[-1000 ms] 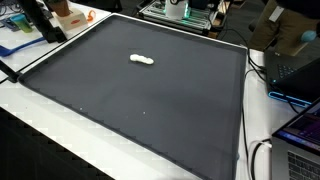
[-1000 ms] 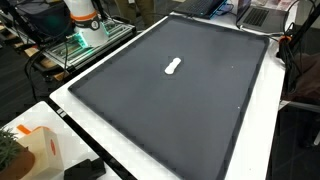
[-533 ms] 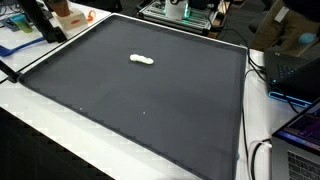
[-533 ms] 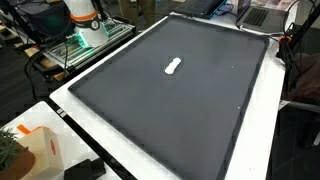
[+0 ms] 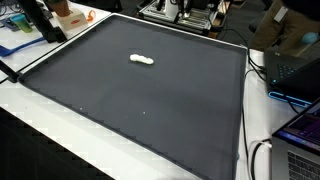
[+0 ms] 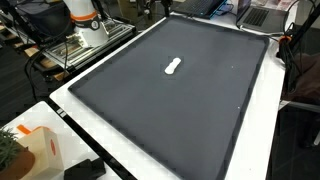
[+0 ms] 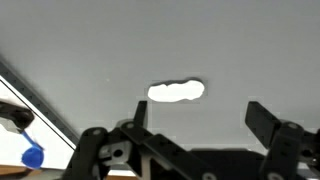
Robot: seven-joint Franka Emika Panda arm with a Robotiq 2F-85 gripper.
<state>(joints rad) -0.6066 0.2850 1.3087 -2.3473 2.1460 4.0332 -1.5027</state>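
A small white lumpy object [image 5: 142, 60] lies on a large dark mat [image 5: 150, 115] that covers the table; it shows in both exterior views [image 6: 173, 67]. In the wrist view my gripper [image 7: 200, 115] is open and empty, high above the mat [image 7: 90, 40]. The white object [image 7: 177, 92] sits just beyond the fingertips, between them and closer to the left finger. The gripper's fingers do not clearly show in either exterior view.
The robot base [image 6: 85, 18] stands on a cart beyond one mat edge. A beige box [image 5: 68, 14] sits at a far corner and shows near a plant [image 6: 38, 148]. Laptops [image 5: 300, 135] and cables [image 5: 262, 155] lie beside the mat. A blue item [image 7: 32, 156] lies off the mat.
The white object has not moved. A dark part of the arm has come into view at the top edge of both exterior views.
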